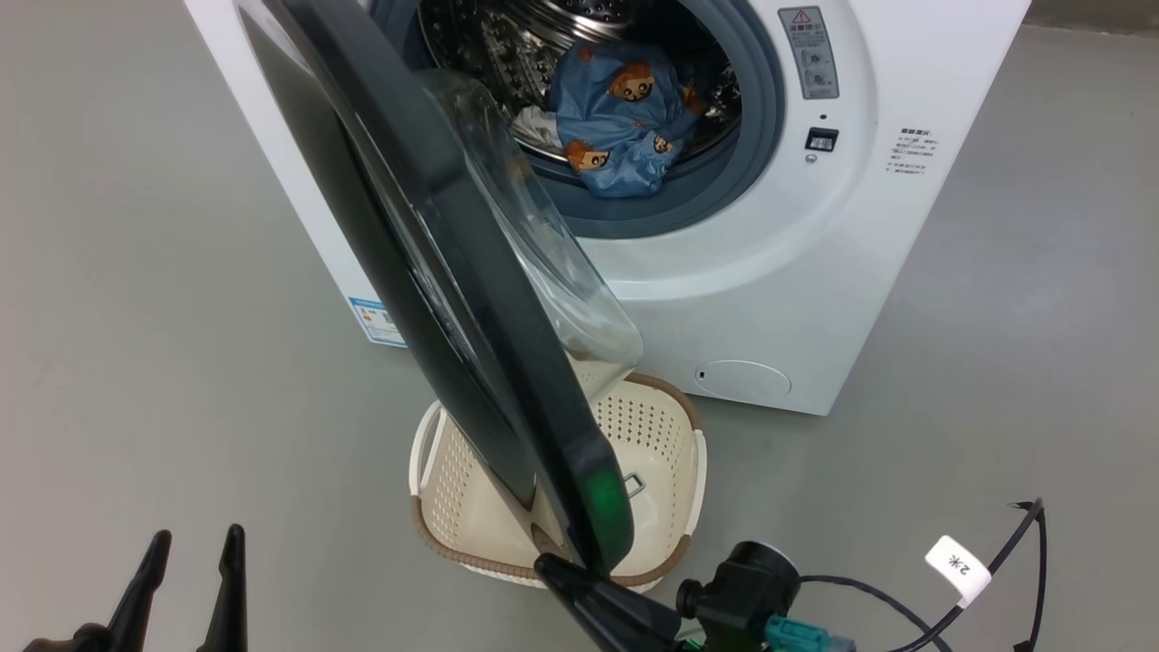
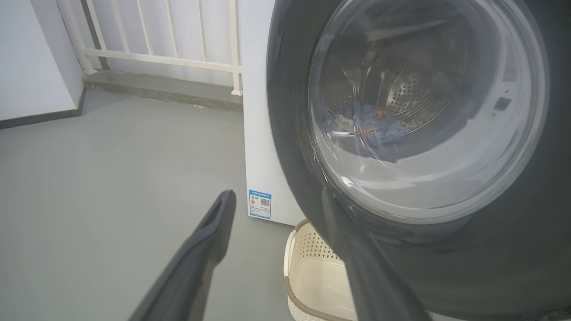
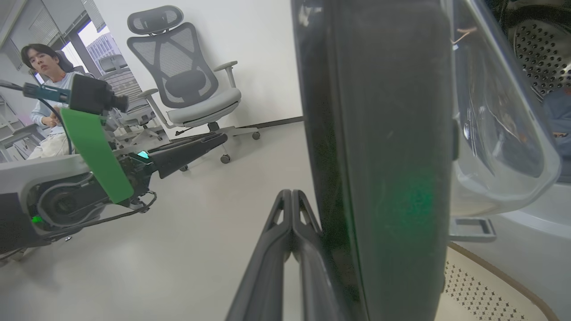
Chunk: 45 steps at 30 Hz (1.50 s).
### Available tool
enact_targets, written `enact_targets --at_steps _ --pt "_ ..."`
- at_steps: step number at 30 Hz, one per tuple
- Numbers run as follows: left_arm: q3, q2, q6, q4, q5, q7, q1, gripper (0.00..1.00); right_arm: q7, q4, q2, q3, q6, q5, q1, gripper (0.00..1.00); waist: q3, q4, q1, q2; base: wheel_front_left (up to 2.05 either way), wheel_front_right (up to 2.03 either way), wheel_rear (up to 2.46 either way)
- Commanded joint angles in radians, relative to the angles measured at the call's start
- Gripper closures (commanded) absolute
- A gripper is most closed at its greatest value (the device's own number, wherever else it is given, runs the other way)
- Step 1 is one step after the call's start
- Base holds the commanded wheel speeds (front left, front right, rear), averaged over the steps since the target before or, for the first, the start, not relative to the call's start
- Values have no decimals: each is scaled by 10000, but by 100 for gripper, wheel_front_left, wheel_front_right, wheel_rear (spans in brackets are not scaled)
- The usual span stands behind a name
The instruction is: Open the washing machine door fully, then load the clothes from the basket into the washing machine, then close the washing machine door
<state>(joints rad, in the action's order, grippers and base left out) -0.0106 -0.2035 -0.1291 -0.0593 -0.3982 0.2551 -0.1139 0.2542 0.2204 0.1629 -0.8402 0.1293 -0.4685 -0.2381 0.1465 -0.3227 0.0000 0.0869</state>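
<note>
The washing machine (image 1: 797, 299) stands with its black door (image 1: 435, 272) swung half open, edge towards me. Blue bear-print clothes (image 1: 625, 118) lie in the steel drum and show through the door glass (image 2: 379, 127) in the left wrist view. The cream basket (image 1: 665, 453) sits on the floor under the door, and its visible bottom is bare. My right gripper (image 1: 550, 568) is shut, its tips resting against the outer face of the door (image 3: 392, 133) near its free edge. My left gripper (image 1: 192, 554) hangs open, left of the door, holding nothing.
Grey floor spreads left and right of the machine. A white railing (image 2: 178, 58) runs behind it. In the right wrist view a grey office chair (image 3: 187, 84) stands by the wall and a person (image 3: 44, 76) sits at the far left. A loose tagged cable (image 1: 960, 566) trails at lower right.
</note>
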Motion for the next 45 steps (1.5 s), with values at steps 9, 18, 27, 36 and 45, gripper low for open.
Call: enact_targets --at_steps 9,18,27,36,45 --pt "-278 -165 -15 190 -86 67 510 0 76 -161 -163 583 14 91 -252 100 65 145 0 1 0 0 0" --pt "-88 -119 -15 200 -86 67 649 0 76 -126 -93 1587 14 271 -398 100 256 359 0 1 0 0 0" --pt "219 -76 -15 201 -100 67 858 0 76 -17 -62 2689 14 473 -749 100 542 482 0 1 0 0 0" --pt "475 34 -15 260 -139 67 1214 0 76 140 132 3540 14 655 -1398 100 1065 484 0 1 0 0 0" --pt "688 152 -15 309 -194 67 1617 0 76 403 286 4034 14 776 -2165 100 1657 413 0 1 0 0 0"
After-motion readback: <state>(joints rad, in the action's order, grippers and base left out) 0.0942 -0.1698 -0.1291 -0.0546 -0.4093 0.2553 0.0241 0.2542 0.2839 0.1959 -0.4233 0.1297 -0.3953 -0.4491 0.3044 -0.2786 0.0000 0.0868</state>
